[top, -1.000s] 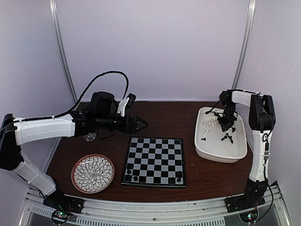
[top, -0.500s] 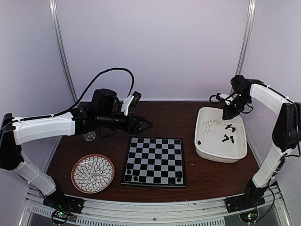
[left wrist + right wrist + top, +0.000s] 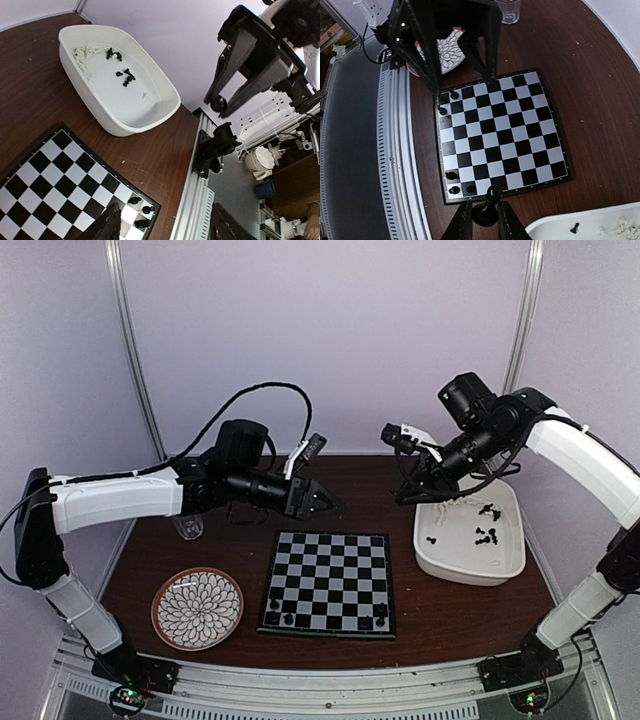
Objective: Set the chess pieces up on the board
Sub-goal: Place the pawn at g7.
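Observation:
The board (image 3: 328, 583) lies at front centre with a few black chess pieces (image 3: 280, 614) in its near left corner and a few more (image 3: 376, 617) in its near right corner. My right gripper (image 3: 404, 497) hangs high between the board and the white tub (image 3: 466, 576). In the right wrist view it (image 3: 484, 222) is shut on a black chess piece (image 3: 489, 206) over the board's edge (image 3: 500, 135). My left gripper (image 3: 322, 503) hovers behind the board. In the left wrist view it (image 3: 167, 227) is open and empty above the board's corner (image 3: 55, 185).
The tub holds loose black pieces (image 3: 485, 533) and white pieces (image 3: 445, 505), which also show in the left wrist view (image 3: 122, 75). A round flower-patterned plate (image 3: 197, 608) lies at front left. A clear glass (image 3: 190, 528) stands behind it. A metal rail (image 3: 330, 695) runs along the near edge.
My right gripper rose out of the tub and swung left toward the board with a black piece. My left gripper moved a little to the right.

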`<state>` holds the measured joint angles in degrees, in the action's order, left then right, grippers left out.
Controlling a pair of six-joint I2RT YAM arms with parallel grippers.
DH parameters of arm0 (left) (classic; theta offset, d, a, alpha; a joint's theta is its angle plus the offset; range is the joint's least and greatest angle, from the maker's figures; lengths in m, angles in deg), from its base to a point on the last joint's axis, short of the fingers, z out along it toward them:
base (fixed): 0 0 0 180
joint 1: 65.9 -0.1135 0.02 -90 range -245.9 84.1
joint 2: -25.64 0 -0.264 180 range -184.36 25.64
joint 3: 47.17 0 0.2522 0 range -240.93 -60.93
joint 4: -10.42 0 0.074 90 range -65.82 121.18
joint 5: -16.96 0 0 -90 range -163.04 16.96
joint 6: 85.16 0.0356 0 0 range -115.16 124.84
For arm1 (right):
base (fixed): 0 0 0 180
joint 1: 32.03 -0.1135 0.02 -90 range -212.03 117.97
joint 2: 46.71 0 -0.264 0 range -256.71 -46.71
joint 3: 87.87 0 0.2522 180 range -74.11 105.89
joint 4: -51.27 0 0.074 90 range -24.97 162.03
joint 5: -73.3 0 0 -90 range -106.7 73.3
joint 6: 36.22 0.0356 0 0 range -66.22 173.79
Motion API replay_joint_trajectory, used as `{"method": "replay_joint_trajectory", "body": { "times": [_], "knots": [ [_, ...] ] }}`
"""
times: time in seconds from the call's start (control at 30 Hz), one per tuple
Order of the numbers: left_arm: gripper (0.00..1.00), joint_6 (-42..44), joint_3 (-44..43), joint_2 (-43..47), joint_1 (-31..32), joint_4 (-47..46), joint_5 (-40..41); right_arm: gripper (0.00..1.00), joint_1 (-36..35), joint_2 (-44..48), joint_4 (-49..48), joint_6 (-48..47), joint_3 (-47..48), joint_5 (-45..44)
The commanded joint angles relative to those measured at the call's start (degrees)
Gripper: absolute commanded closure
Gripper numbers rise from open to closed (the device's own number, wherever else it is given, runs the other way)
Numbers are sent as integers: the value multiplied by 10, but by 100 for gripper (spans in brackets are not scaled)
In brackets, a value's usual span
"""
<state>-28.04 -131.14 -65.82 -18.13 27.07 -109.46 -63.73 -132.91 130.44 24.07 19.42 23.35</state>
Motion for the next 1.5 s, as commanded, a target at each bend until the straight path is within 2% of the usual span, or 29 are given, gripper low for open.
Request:
{"method": "replay_joint_trajectory", "body": {
  "times": [0.0, 0.13, 0.33, 0.53, 0.77, 0.93, 1.13, 1.47],
  "knots": [
    [40, -52, -24, -12, 8, -48, -81, 81, -45, -14, 33, -28, 8, 42],
    [39, -90, -22, -22, 15, -86, -121, 81, -81, -19, 40, -39, 11, 12],
    [40, -102, -62, -62, 33, -58, -139, 81, -108, -24, 52, -48, 20, -9],
    [48, -116, -78, -89, 50, -81, -159, 81, -122, -31, 62, -53, 27, -24],
    [57, -170, -59, -96, 53, -167, -171, 81, -133, -39, 65, -60, 23, -37],
    [64, -176, -61, -105, 55, -170, -180, 81, -136, -37, 66, -61, 26, -38],
    [60, -159, -64, -107, 55, -134, -169, 81, -136, -30, 68, -61, 28, -40],
    [77, -158, -74, -118, 63, -134, -198, 81, -136, -32, 62, -62, 24, -58]
  ]
}}
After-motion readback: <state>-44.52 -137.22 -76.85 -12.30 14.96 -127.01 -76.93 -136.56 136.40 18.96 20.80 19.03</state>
